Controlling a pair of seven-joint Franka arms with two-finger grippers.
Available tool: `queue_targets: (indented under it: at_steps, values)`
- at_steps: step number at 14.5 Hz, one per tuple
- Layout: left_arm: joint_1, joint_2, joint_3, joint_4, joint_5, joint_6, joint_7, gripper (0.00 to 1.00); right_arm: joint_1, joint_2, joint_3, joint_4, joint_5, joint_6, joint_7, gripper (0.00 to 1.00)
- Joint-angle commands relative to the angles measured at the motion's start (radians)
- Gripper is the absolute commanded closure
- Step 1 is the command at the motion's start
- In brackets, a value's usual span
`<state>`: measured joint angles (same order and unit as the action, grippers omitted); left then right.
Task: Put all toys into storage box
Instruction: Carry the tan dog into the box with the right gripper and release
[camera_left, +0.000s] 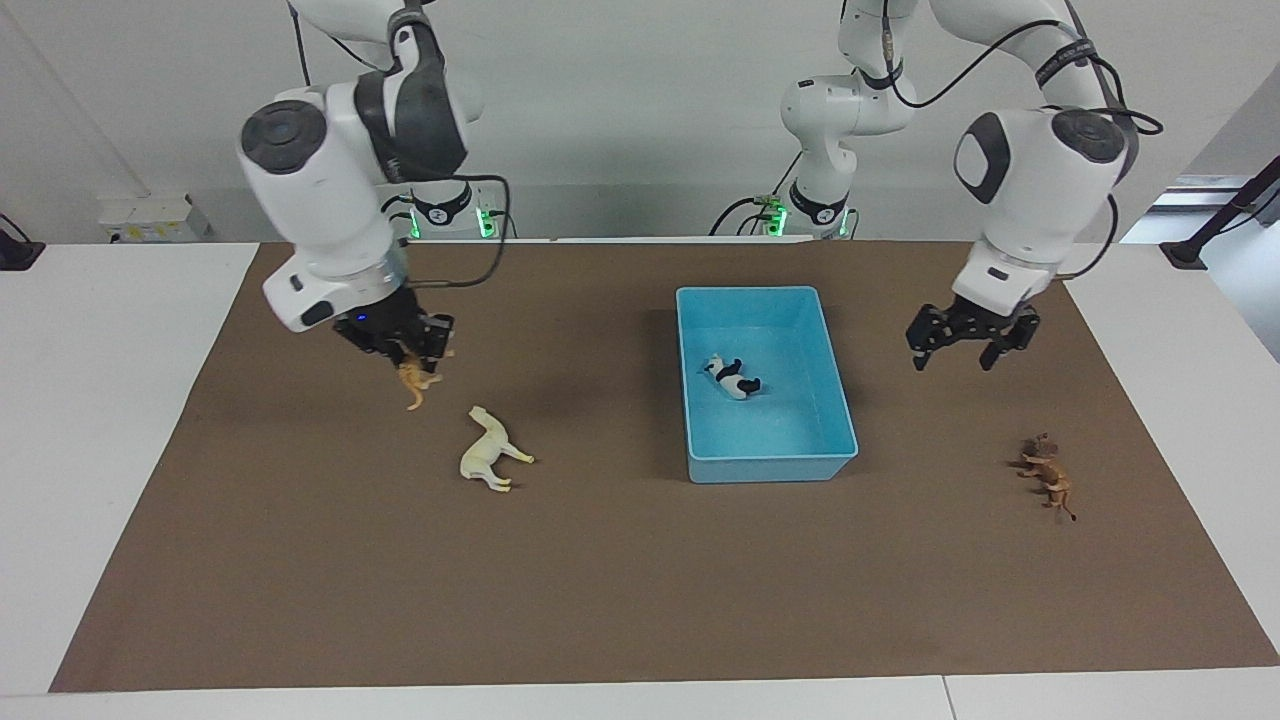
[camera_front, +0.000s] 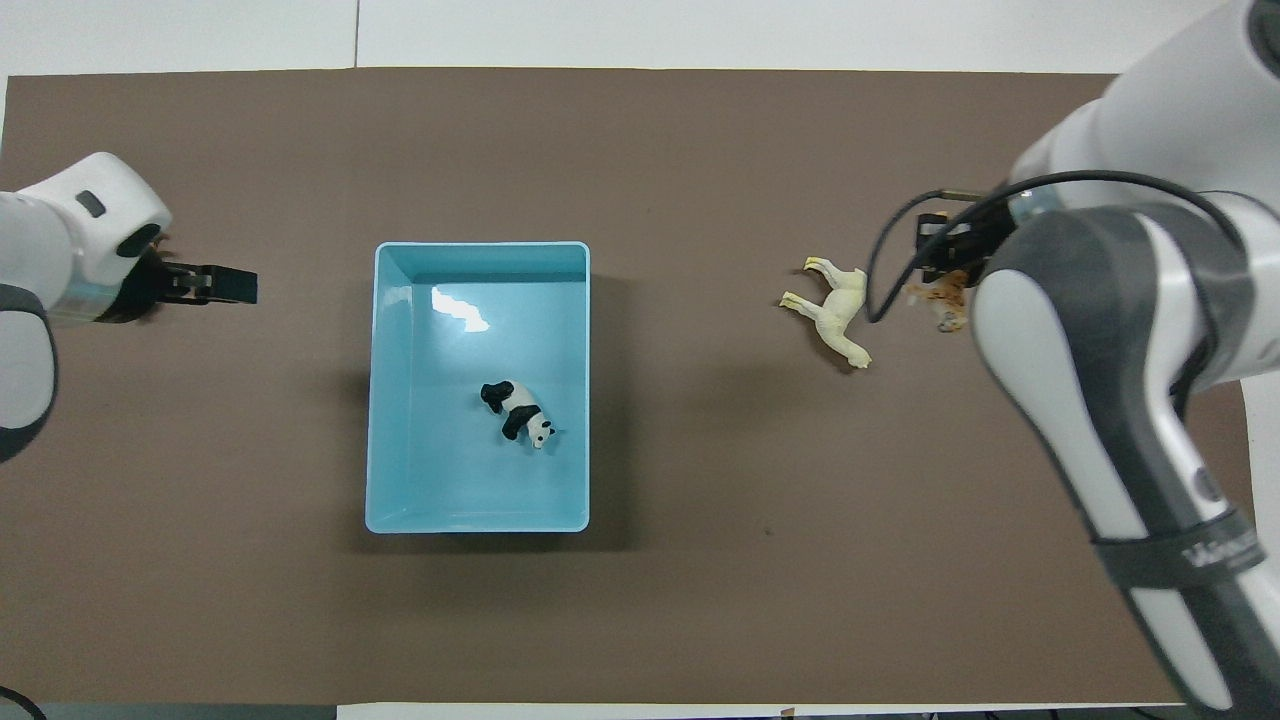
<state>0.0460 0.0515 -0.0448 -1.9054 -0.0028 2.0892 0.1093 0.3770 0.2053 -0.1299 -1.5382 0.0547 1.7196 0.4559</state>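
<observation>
The light blue storage box (camera_left: 770, 468) (camera_front: 475, 522) sits on the brown mat with the black-and-white panda (camera_left: 732, 377) (camera_front: 517, 410) lying inside it. My right gripper (camera_left: 415, 358) (camera_front: 945, 268) is shut on the orange striped tiger (camera_left: 414, 384) (camera_front: 940, 298), high over the mat at the right arm's end. The cream-white horse (camera_left: 490, 455) (camera_front: 835, 312) lies on its side beside it. My left gripper (camera_left: 965, 345) (camera_front: 215, 285) is open and empty, over the mat beside the box. The brown lion (camera_left: 1045, 475) lies at the left arm's end; my left arm hides it in the overhead view.
The brown mat (camera_left: 640, 580) covers most of the white table. Black cables hang from both arms near the wrists.
</observation>
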Motion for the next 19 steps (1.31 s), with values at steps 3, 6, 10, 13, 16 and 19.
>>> queue_targets:
  at_steps: [3,6,10,13,16,19]
  values:
    - [0.155,0.244,-0.015,0.242,0.018,0.014,0.105,0.00,0.290,0.123,-0.008,0.182,-0.009,-0.026,0.502,1.00]
    - [0.228,0.339,-0.015,0.281,0.017,0.075,0.194,0.00,0.408,0.257,-0.014,0.331,-0.015,-0.029,0.648,1.00]
    - [0.235,0.390,-0.015,0.251,0.004,0.161,0.205,0.00,0.516,0.483,-0.016,0.518,-0.052,-0.003,0.846,1.00]
    - [0.241,0.393,-0.014,0.194,-0.026,0.231,0.205,0.00,0.540,0.487,-0.011,0.509,-0.047,0.024,0.923,0.77]
    - [0.258,0.398,-0.013,0.123,-0.026,0.322,0.208,0.00,0.542,0.483,-0.013,0.509,-0.049,0.000,0.994,0.00]
    - [0.256,0.401,-0.013,0.075,-0.026,0.388,0.207,0.00,0.516,0.461,-0.025,0.512,-0.053,-0.106,1.009,0.00]
